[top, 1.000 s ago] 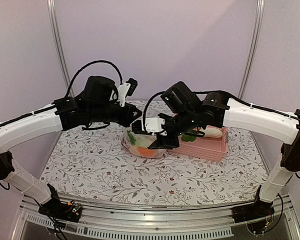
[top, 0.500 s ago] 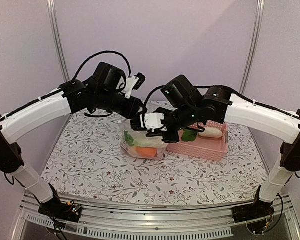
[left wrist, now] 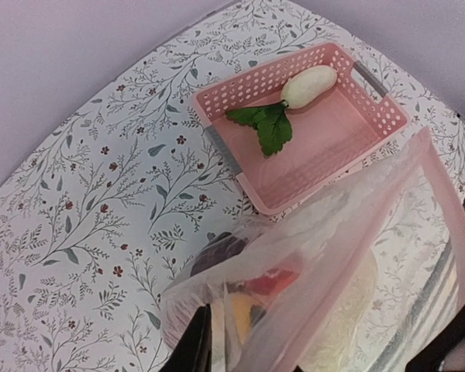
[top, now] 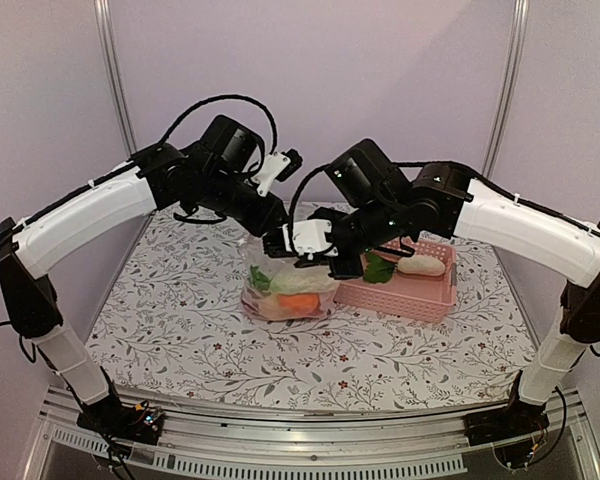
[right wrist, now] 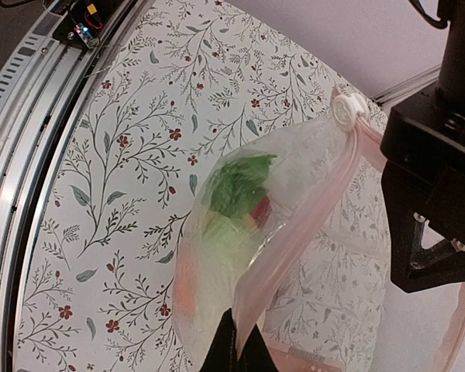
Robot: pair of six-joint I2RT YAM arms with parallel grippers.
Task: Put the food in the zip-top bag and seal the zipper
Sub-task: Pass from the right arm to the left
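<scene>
Floral bench point(top: 180, 340) nearest, zip-top bag point(top: 285, 290) standing mid-bench with food point(top: 296, 302) inside, right end effector point(right wrist: 234, 345) clenched on its zipper point(right wrist: 299, 225), left end effector point(left wrist: 322, 353) straddling bag film, grip unclear, pink basket point(top: 420, 298) beyond holding white oblong point(top: 423, 265), green leaf point(top: 379, 269)

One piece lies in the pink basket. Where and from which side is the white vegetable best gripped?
Probably from above, across the middle of the white vegetable: it lies flat in the pink basket, close to a wall, so side access looks blocked.
</scene>
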